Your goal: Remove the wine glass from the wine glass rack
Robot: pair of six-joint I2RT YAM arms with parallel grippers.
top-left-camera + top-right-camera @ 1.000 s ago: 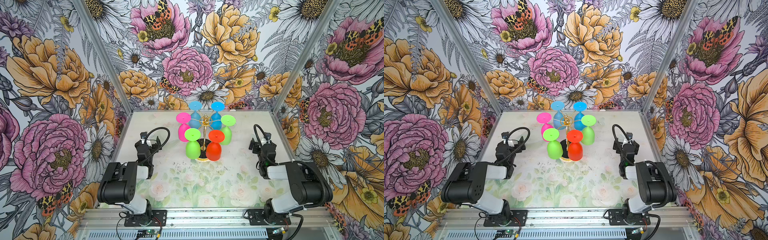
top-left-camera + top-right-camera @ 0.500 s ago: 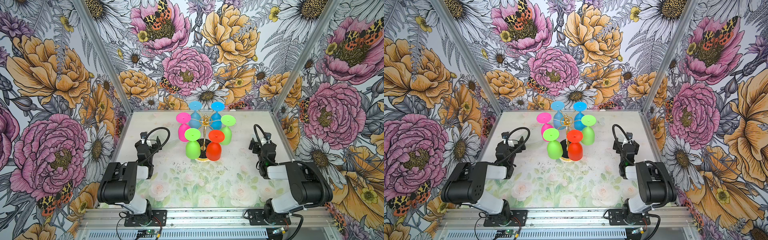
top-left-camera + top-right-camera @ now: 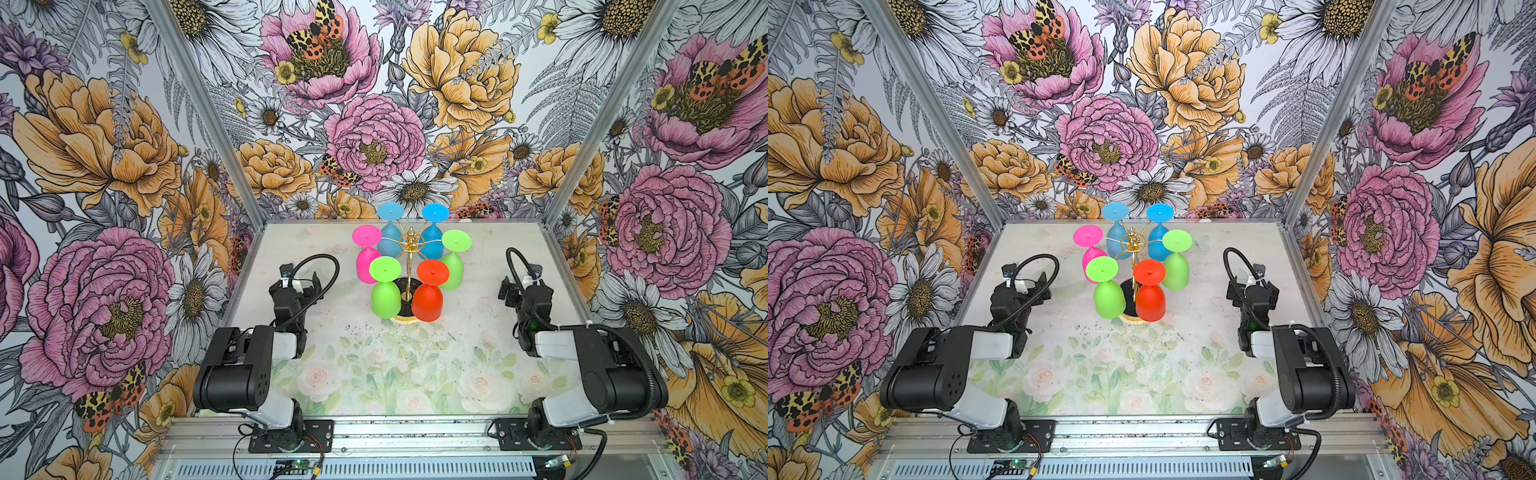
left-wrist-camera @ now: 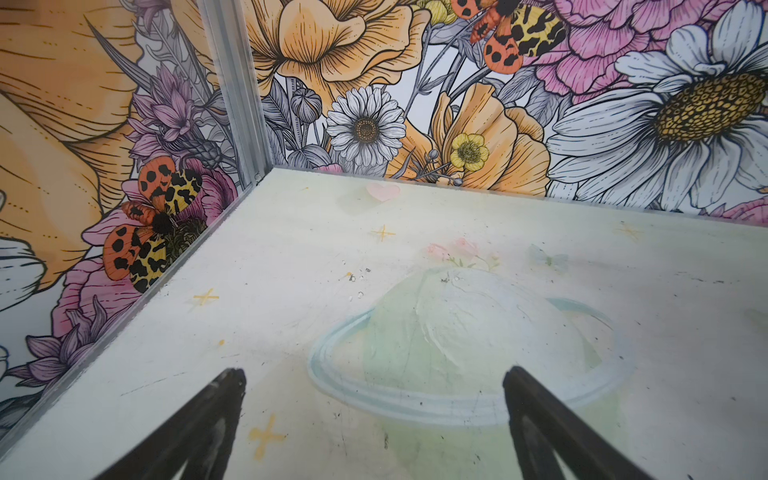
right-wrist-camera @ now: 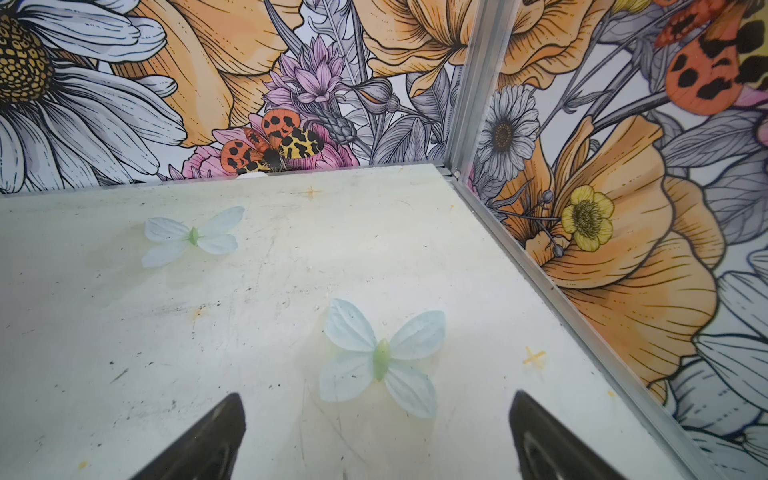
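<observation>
**Q:** Quantity, wine glass rack (image 3: 411,246)?
**A:** One.
**Q:** Quantity, wine glasses on it?
**A:** Six (all hanging bowl-down). By colour: a blue glass (image 3: 390,245) and a second blue glass (image 3: 433,249); a green glass (image 3: 385,300) and a second green glass (image 3: 453,272); one pink glass (image 3: 362,270); one red glass (image 3: 427,305).
**Q:** Robot arms?
**A:** Two: left arm (image 3: 241,374), right arm (image 3: 611,374).
</observation>
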